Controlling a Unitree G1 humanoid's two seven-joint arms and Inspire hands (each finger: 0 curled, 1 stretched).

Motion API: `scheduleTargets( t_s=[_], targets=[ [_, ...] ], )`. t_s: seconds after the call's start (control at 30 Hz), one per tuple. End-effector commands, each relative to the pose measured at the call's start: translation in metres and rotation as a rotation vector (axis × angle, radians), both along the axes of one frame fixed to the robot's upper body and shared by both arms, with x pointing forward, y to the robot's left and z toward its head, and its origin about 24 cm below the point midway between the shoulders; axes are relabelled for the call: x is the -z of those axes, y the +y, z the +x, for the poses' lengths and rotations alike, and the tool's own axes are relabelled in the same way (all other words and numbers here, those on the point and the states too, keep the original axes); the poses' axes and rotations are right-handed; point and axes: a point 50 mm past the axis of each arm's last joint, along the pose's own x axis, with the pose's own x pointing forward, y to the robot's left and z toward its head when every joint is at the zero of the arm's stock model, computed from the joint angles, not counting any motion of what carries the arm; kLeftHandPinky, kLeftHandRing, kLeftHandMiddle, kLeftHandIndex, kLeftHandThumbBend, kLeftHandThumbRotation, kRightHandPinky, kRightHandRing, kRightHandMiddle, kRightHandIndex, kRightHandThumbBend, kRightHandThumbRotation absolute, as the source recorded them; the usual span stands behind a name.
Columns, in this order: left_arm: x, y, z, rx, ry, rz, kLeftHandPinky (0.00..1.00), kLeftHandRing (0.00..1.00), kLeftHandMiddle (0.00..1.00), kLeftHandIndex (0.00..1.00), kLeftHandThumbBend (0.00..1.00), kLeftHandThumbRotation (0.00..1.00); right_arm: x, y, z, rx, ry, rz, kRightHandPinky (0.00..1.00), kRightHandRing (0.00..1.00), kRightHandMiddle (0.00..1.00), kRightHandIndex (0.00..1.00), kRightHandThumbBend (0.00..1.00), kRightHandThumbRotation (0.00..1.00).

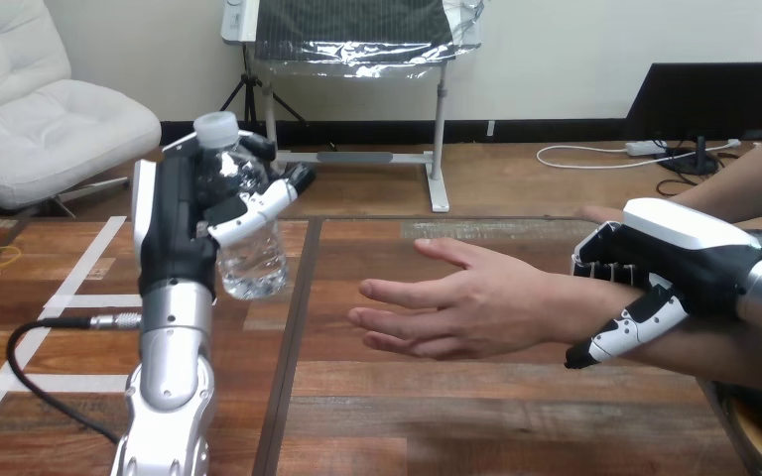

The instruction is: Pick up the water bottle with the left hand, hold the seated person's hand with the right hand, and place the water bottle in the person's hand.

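Head view. Wooden table (456,416): planks, taped lines. My left hand (181,228): clasped round the water bottle (255,266), raised off the table, slightly tilted. My right hand (670,260): curled round the person's wrist (568,315). Item: person's hand (456,307), open, well apart from the bottle. Risk, I judge: the bottle slips mid-crossing, or lands on fingertips instead of palm.

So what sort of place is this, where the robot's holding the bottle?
Probably a robot test bench for handover trials: a wooden table marked with white tape lines, the left hand gripping a water bottle, and the right hand curled round the seated person's wrist.
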Motion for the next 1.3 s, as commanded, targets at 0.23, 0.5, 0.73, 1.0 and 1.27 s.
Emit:
scheduleTargets(
  t_s=[0.23,0.5,0.73,1.0,1.27],
  targets=[
    [-0.032,-0.018,0.017,0.066,-0.122,-0.018,0.26,0.32,0.38,0.43,0.66,0.0,-0.002,-0.013,0.004,0.072,0.0,-0.004,0.28,0.32,0.38,0.42,0.87,0.3],
    [-0.035,-0.026,0.022,0.093,-0.121,-0.036,0.27,0.33,0.39,0.43,0.64,0.0,-0.003,-0.012,0.004,0.065,-0.002,0.005,0.29,0.34,0.39,0.42,0.86,0.29],
    [-0.035,-0.035,0.027,0.126,-0.109,-0.065,0.27,0.33,0.39,0.43,0.63,0.0,-0.004,-0.01,0.005,0.051,-0.008,0.002,0.28,0.33,0.39,0.42,0.86,0.29],
    [-0.03,-0.056,0.035,0.192,-0.052,-0.11,0.28,0.34,0.4,0.45,0.64,0.0,-0.007,-0.001,0.007,0.026,-0.018,0.003,0.28,0.33,0.39,0.42,0.86,0.3],
    [-0.026,-0.07,0.038,0.225,-0.041,-0.098,0.29,0.35,0.41,0.46,0.66,0.0,-0.009,0.005,0.009,0.018,-0.019,0.003,0.3,0.34,0.4,0.43,0.87,0.32]
  ],
)
